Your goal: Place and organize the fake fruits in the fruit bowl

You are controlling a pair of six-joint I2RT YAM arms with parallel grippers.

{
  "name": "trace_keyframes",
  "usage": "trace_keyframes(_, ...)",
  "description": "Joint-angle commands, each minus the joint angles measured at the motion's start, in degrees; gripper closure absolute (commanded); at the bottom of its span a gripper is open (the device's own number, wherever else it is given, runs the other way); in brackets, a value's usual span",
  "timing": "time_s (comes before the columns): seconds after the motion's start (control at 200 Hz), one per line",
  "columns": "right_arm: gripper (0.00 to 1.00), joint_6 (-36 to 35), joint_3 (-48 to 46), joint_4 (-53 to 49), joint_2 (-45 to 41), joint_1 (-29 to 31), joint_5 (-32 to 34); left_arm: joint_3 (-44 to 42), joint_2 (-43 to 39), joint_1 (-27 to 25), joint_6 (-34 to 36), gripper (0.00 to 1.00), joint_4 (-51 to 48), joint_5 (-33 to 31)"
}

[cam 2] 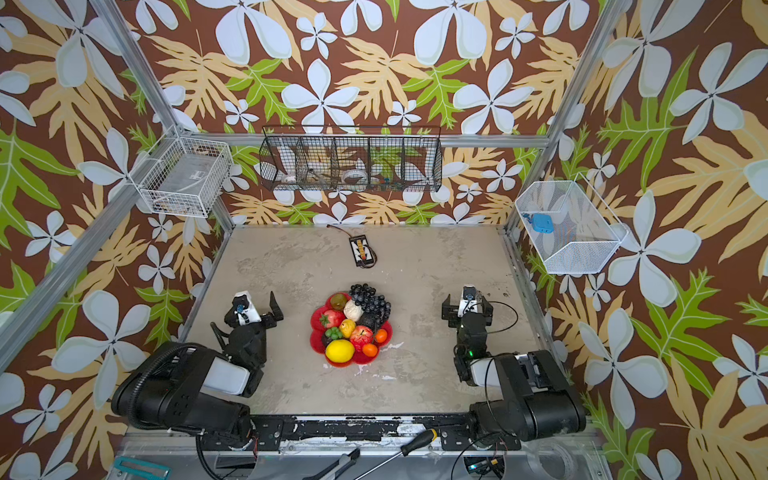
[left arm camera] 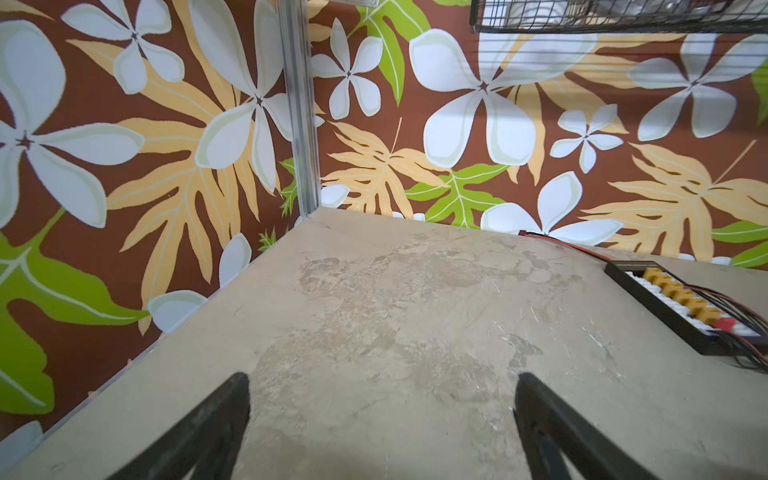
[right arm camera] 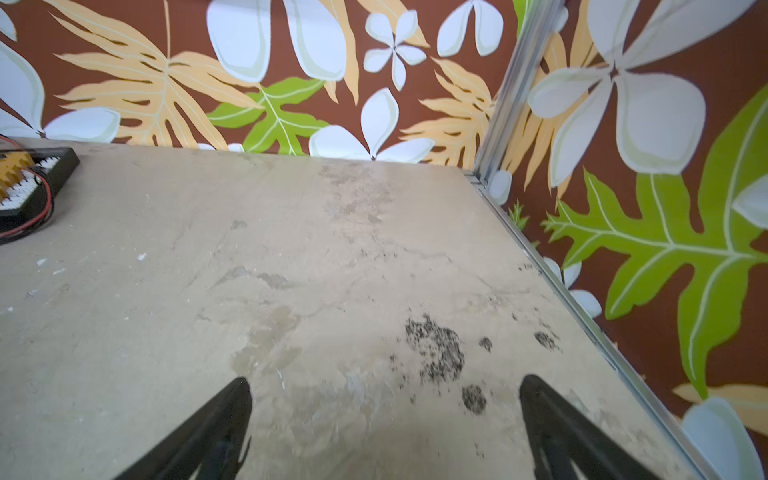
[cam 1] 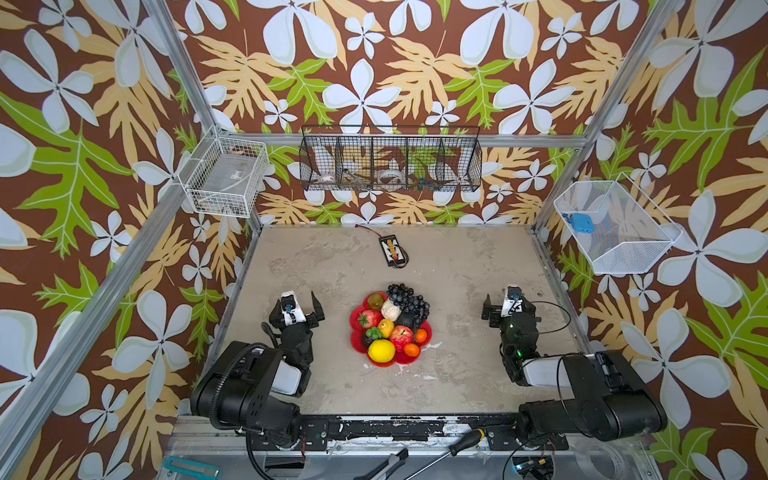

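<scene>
In both top views the red flower-shaped fruit bowl (cam 1: 355, 316) (cam 2: 316, 338) sits mid-table, piled with fake fruits. Among them are a yellow lemon (cam 1: 381, 350), a red apple (cam 1: 401, 336), a strawberry (cam 1: 370, 318), two small oranges (cam 1: 421, 335), a dark grape bunch (cam 1: 405, 299) and a beige piece (cam 1: 390, 309). My left gripper (cam 1: 296, 305) (left arm camera: 382, 378) rests left of the bowl, open and empty over bare table. To the right of the bowl my right gripper (cam 1: 508, 302) (right arm camera: 385, 379) is also open, with nothing between its fingers. Neither wrist view shows the bowl.
A small black device with a cable (cam 1: 392, 249) (left arm camera: 681, 307) lies near the back wall. A black wire basket (cam 1: 390, 160) hangs on that wall, with white mesh baskets at the left (cam 1: 226, 176) and right (cam 1: 615, 226). A screwdriver (cam 1: 465, 442) lies on the front rail.
</scene>
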State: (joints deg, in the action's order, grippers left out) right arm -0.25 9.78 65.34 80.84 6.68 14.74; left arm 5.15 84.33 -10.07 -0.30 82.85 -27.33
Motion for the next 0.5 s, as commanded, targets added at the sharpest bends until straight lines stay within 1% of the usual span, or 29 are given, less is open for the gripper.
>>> trace_keyframes(0.0,0.00,2.18,0.81,4.70,3.13,-3.13,-4.51,2.13,-1.55,3.04,-4.36,0.00,-6.25,3.83)
trace_keyframes(0.035,0.00,2.37,0.94,6.90,4.42,-3.38,-3.99,2.46,-0.87,3.70,-4.84,0.00,-5.71,3.86)
trace_keyframes(0.1,0.00,3.04,1.64,2.81,3.10,-3.83,-4.77,2.48,-0.95,3.74,-4.85,0.00,-5.93,3.73)
trace_keyframes(0.145,0.00,2.76,1.26,5.04,3.68,-3.91,-4.59,2.51,-1.03,3.74,-5.00,0.00,-6.09,3.67)
trace_keyframes(0.19,0.00,2.99,1.55,3.41,3.15,-3.86,-4.72,2.41,-0.76,3.74,-4.55,0.00,-5.34,3.71)
trace_keyframes(0.23,0.00,2.80,1.30,4.66,3.48,-3.86,-4.64,2.41,-0.91,3.74,-4.62,0.00,-5.54,3.74)
trace_keyframes(0.495,0.00,2.89,1.29,4.19,3.21,-3.86,-4.68,2.41,-0.84,3.75,-4.54,0.00,-5.43,3.68)
